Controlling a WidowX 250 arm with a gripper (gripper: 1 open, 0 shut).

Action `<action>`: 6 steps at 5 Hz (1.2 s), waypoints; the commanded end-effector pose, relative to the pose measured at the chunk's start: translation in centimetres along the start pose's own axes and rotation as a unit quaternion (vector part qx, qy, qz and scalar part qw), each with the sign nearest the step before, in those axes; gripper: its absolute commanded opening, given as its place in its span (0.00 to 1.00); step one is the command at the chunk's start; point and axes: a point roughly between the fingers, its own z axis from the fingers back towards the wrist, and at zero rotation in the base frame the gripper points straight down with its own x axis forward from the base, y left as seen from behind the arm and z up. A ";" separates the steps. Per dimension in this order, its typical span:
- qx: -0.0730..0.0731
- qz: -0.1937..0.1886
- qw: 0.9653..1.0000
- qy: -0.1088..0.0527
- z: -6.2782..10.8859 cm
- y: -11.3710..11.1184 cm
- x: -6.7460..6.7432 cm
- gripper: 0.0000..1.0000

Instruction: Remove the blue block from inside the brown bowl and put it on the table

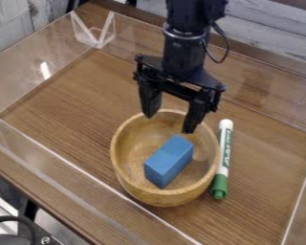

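The blue block (pixel 170 159) lies inside the brown bowl (pixel 133 170), slanted from lower left to upper right. The bowl rests on the table (pixel 79 100) near the front right. My gripper (pixel 170 113) hangs over the bowl's far rim, pointing straight down, with its two black fingers spread wide and nothing between them. One finger (pixel 146 101) is above the rim's left part, the other (pixel 194 117) above its right part. The fingertips stand above and just behind the block, apart from it.
A green-and-white marker (pixel 224 160) lies on the table right beside the bowl's right side. Low clear plastic walls (pixel 41 67) edge the table. A clear folded stand (pixel 95 33) sits at the back left.
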 end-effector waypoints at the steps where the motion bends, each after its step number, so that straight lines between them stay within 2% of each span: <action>1: -0.004 -0.006 1.000 -0.029 1.0 -0.4 0.1 1.00; 6: -0.010 -0.022 1.000 -0.014 -1.6 -1.3 -0.3 1.00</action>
